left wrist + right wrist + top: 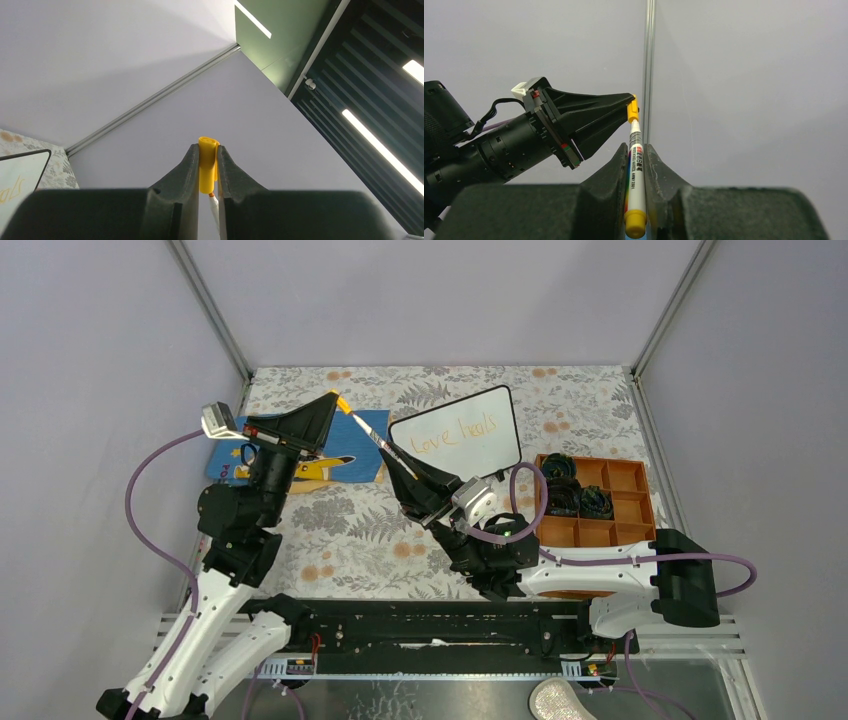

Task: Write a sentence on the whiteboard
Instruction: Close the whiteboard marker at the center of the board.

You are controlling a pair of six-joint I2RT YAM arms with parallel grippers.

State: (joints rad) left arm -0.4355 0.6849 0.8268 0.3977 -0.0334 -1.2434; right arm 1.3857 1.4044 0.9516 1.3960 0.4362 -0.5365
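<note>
The whiteboard (497, 452) stands at the back middle, tilted. The sentence (455, 433) on it is thin orange handwriting reading "Love heals". The board's edge also shows in the left wrist view (22, 170). My right gripper (393, 453) (637, 148) is shut on a white marker (372, 434) (636, 185) with a yellow end, held up left of the board. My left gripper (338, 398) (208, 149) is shut on the yellow cap (345, 403) (208, 167) (632, 111). The marker's orange tip (211, 194) sits right at the cap's open end.
A blue mat with a yellow cartoon character (335, 468) lies under the left arm. An orange compartment tray (625, 502) holding dark round items stands at the right. A floral cloth (350, 530) covers the table. Grey walls close the back and sides.
</note>
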